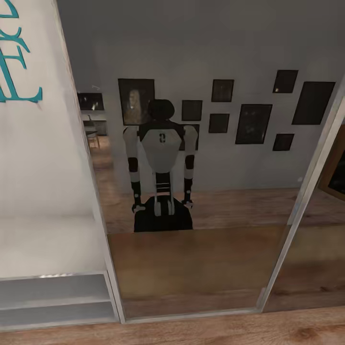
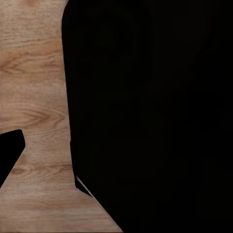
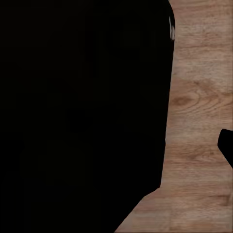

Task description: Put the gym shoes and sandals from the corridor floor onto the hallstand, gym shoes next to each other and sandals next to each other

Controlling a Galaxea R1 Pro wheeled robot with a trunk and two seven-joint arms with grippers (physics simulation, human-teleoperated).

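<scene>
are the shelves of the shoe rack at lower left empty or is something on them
Empty as far as shown: the hallstand has two bare grey shelf compartments, though its left part is cut off by the frame.

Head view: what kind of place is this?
Probably a home corridor. A tall framed mirror leans against a white wall, reflecting the robot and a grey gallery wall of dark picture frames. Wood plank floor runs below, with a low light-grey shelf unit at the left.

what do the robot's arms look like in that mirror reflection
In the mirror, the reflected robot has white upper arms with black bands at the elbows, black-and-white forearms and small pale grippers. Its torso is white and grey with a small dark mark, above a black base.
</scene>
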